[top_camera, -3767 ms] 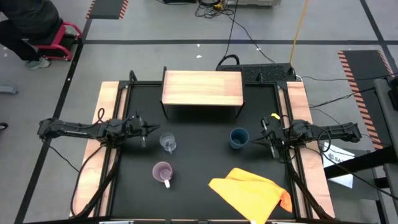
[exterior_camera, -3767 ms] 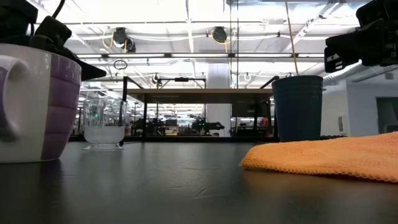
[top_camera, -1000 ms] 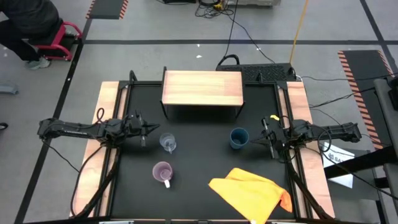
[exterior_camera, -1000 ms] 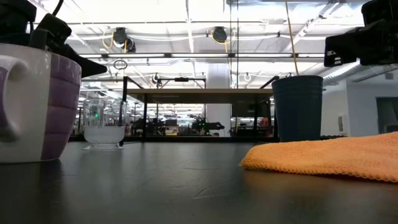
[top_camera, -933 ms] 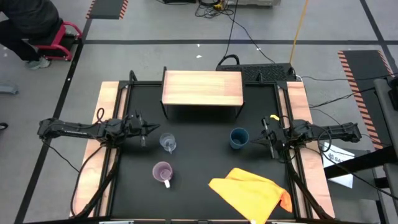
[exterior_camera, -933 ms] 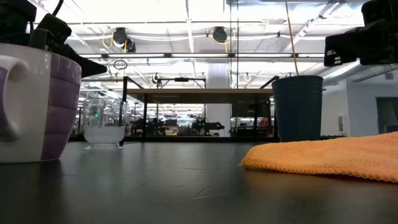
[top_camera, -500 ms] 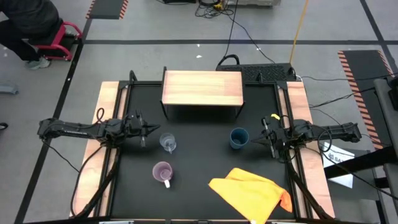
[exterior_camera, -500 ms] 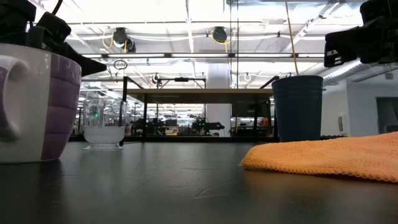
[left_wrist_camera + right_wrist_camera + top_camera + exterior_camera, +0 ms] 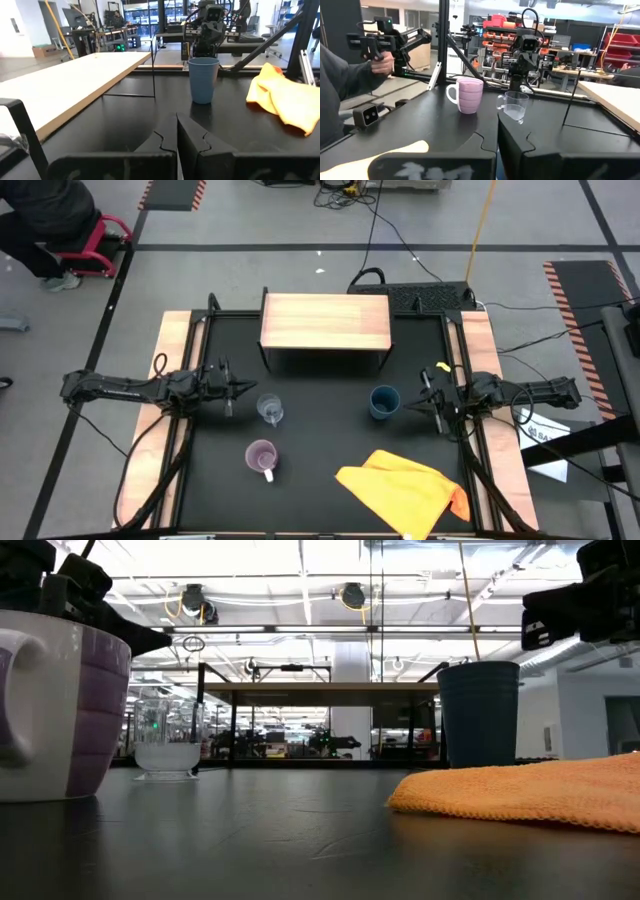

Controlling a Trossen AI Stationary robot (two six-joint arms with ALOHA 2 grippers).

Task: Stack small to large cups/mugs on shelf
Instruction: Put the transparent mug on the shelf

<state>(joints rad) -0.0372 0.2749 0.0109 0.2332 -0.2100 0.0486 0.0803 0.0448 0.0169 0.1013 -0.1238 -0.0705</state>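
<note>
Table: black matte rectangular tabletop, flanked by pale wooden side rails along both edges.
Shelf: low rectangular shelf with light wooden top on black legs, standing at the far middle of the tabletop; top bare.
Glass: tiny clear glass with a handle, upright left of centre.
Mug: light purple mug with white handle, upright, near the glass on its front side.
Cup: dark blue cup, upright right of centre.
Cloth: crumpled orange-yellow cloth, lying at the front right, apart from the cup.
</note>
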